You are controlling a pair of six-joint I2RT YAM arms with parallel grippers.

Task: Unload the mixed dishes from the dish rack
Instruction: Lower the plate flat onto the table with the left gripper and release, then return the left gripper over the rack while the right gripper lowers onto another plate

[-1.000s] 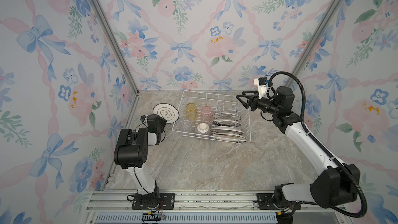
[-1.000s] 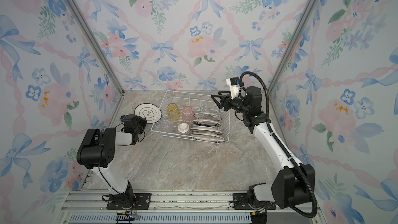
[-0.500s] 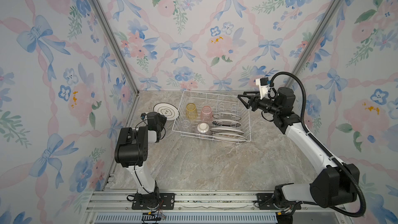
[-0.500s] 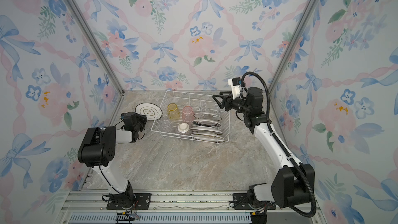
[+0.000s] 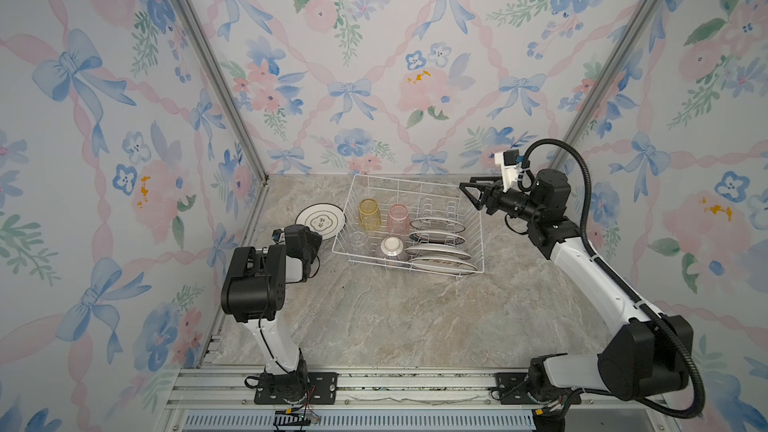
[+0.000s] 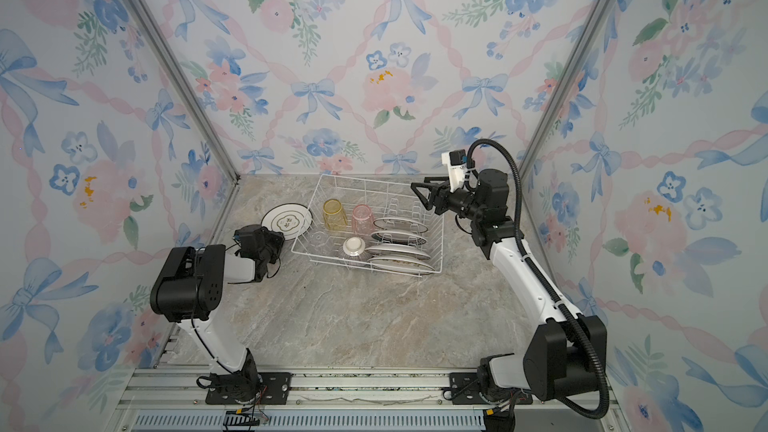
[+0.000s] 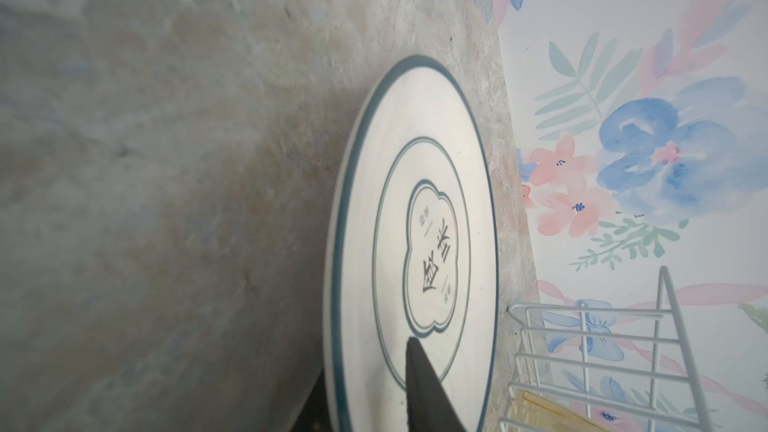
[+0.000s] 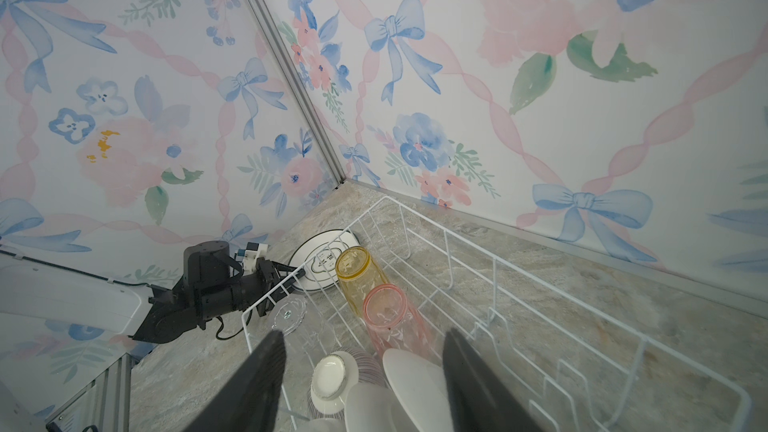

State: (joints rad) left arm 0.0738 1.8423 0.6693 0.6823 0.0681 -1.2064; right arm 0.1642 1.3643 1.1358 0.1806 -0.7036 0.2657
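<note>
While one green-rimmed white plate [image 5: 321,221] lies on tabletop [image 5: 395,317], eight dishes [image 5: 436,225] sit in white wire rack [image 5: 477,251]; left fingers [image 7: 419,388] grip unclear, right fingers [image 8: 249,388] spread, empty

in front of the dish rack [image 5: 419,197] the marble tabletop [image 5: 415,317] lies bare, open to either arm. left of the rack, the flat green-rimmed plate [image 5: 321,220] and the left gripper [image 8: 293,271] at its near edge fill the gap to the side wall [image 5: 232,201]. inside the rack, tumblers [image 5: 370,213] crowd the left half, racked plates [image 5: 436,238] the right. its far right slots stand free, the right gripper [image 5: 466,184] open-jawed beside them.
</note>
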